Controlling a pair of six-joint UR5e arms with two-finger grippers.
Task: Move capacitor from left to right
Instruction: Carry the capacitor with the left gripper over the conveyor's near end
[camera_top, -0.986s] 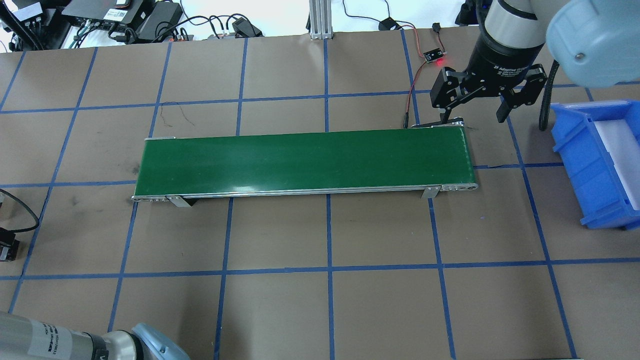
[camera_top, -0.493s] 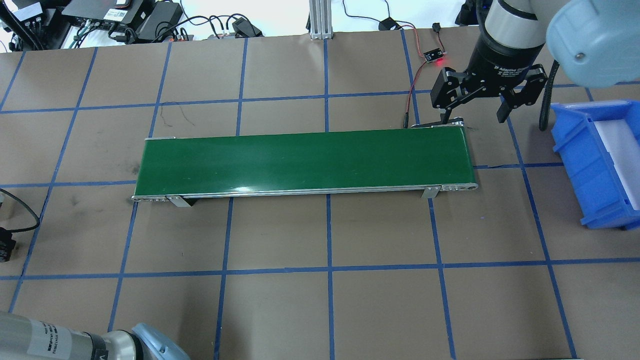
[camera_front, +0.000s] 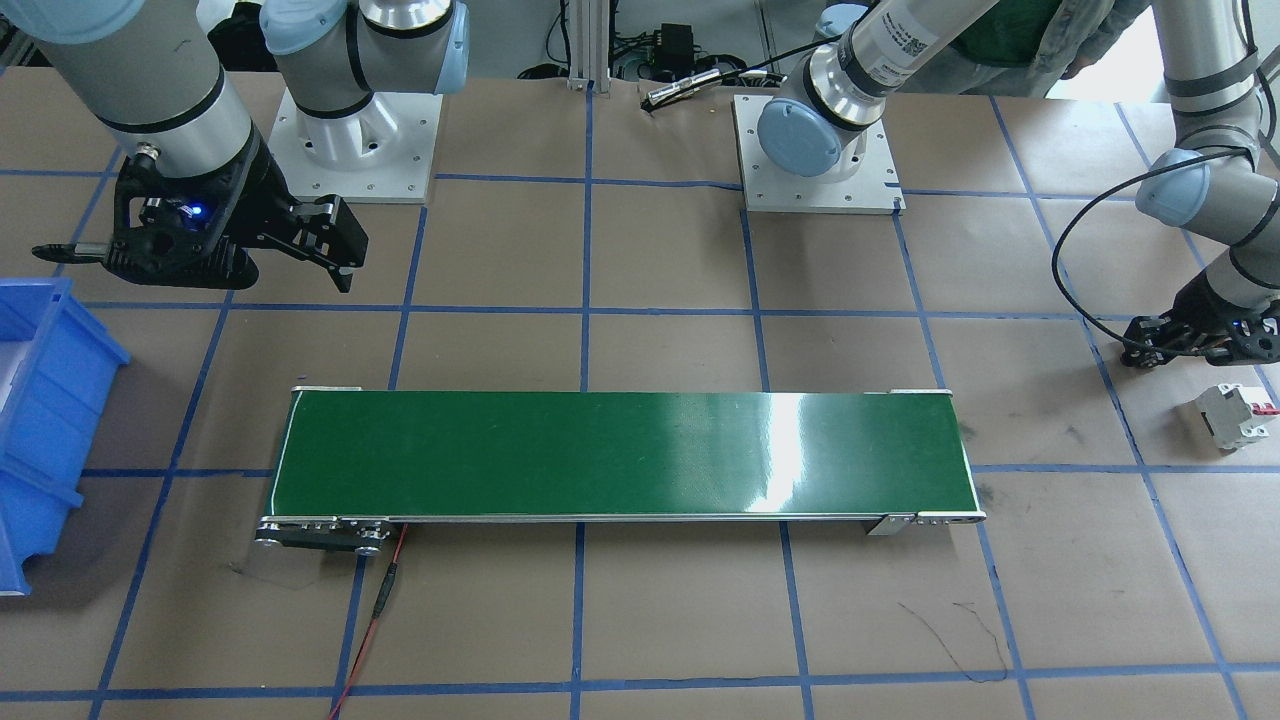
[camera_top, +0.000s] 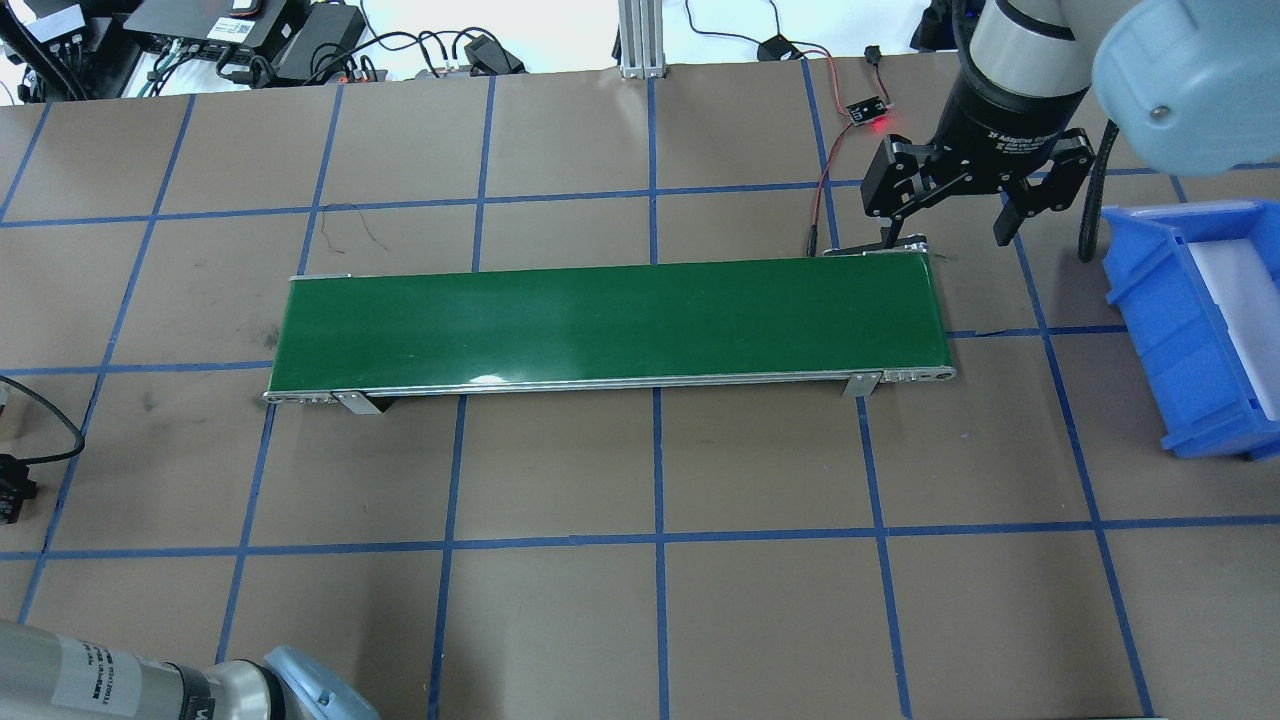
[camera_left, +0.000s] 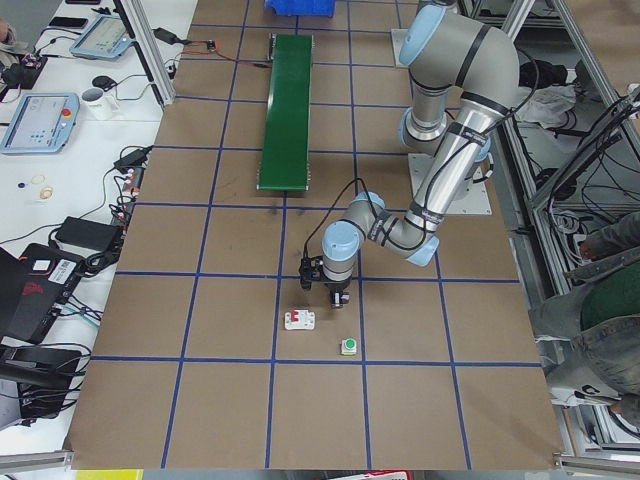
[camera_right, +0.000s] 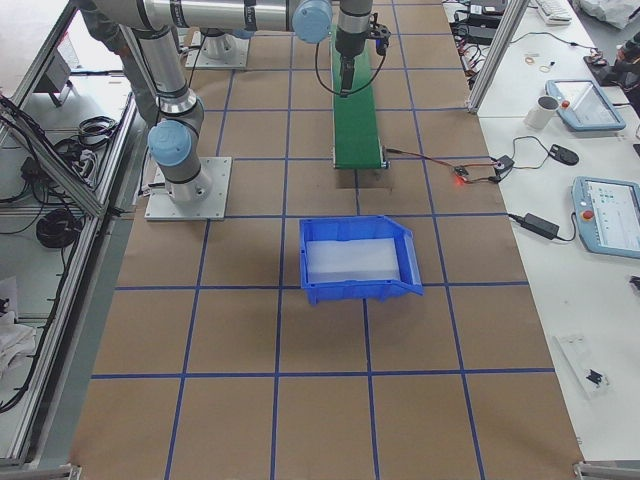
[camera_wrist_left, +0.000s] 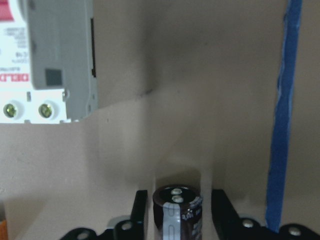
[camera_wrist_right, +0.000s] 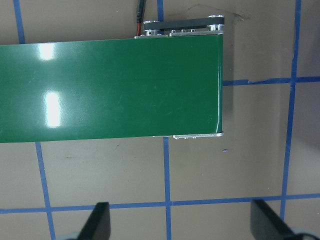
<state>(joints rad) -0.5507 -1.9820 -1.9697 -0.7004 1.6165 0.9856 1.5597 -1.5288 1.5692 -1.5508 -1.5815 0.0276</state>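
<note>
1. The left gripper (camera_wrist_left: 180, 200) sits low over the brown paper table (camera_wrist_left: 200, 100). Its fingers (camera_wrist_left: 141, 210) are parted on either side of the capacitor (camera_wrist_left: 176, 220), which stands upright between them with slim gaps showing.
2. Just ahead of the fingertips and off to one side lies the white circuit breaker (camera_wrist_left: 50, 60). A blue tape line (camera_wrist_left: 280, 125) runs past on the other side.
3. Well away from that hand, the green conveyor belt (camera_top: 610, 325) crosses the middle of the table.
4. At the belt's far end the right gripper (camera_top: 945, 235) hangs with its fingers spread wide, and a blue bin (camera_top: 1190, 320) is beside it.
5. Beyond the table edge, benches carry cables and a tablet (camera_right: 605, 210).

Bright even light, glare on green belt (camera_front: 790, 440) (front view), left wrist view soft.
</note>
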